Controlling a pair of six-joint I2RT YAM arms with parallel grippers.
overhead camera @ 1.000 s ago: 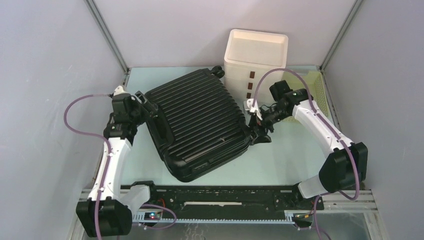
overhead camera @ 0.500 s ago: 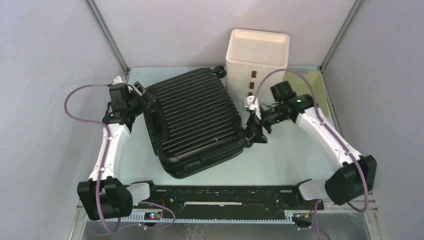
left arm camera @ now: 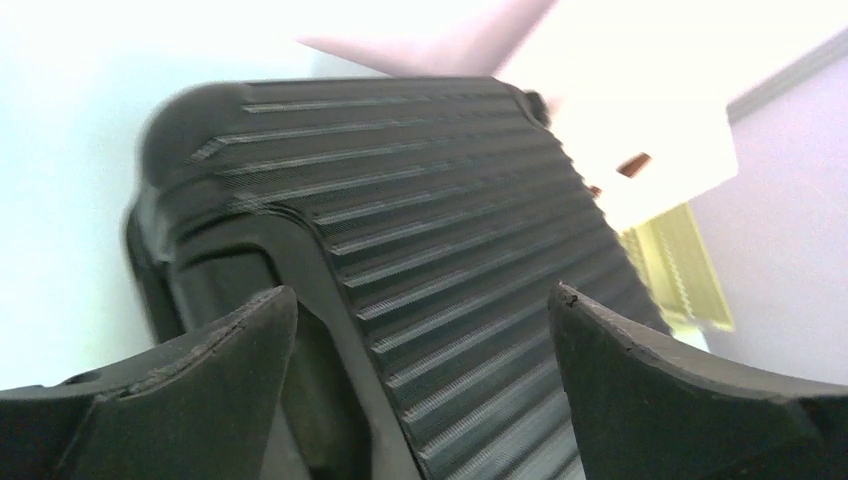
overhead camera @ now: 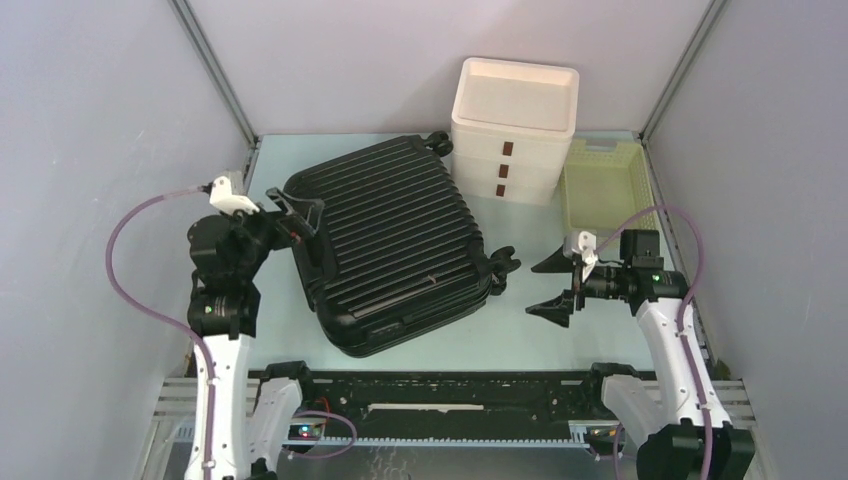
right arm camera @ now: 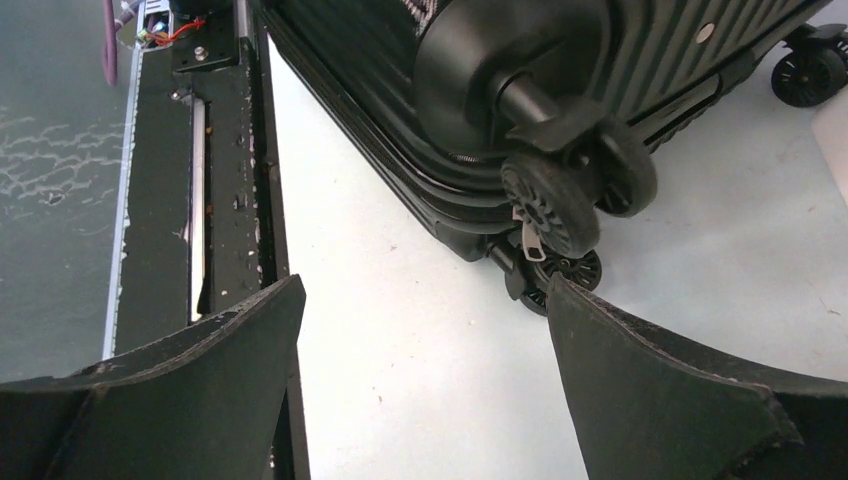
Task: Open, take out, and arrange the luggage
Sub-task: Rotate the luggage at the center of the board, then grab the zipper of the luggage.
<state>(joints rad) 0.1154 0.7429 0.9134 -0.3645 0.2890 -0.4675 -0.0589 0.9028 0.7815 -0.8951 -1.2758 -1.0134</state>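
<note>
The luggage [overhead camera: 395, 245], a black ribbed hard-shell suitcase, lies shut and flat on the pale table, wheels toward the right. My left gripper [overhead camera: 297, 212] is open at its left edge by the side handle, holding nothing; the left wrist view shows the ribbed shell [left arm camera: 470, 260] between the spread fingers. My right gripper [overhead camera: 550, 287] is open and empty, off to the right of the suitcase's wheels [overhead camera: 500, 265]. The right wrist view shows the wheels [right arm camera: 560, 205] and the zipper pull ahead of the fingers.
A white three-drawer box [overhead camera: 512, 130] stands at the back right. A pale yellow slatted basket [overhead camera: 600, 185] sits to its right. A black rail [overhead camera: 450, 390] runs along the table's near edge. Grey walls close in left, back and right.
My right gripper has pulled back from the suitcase's wheels toward the near right and now hangs open. My left arm has risen. The suitcase has turned slightly.
</note>
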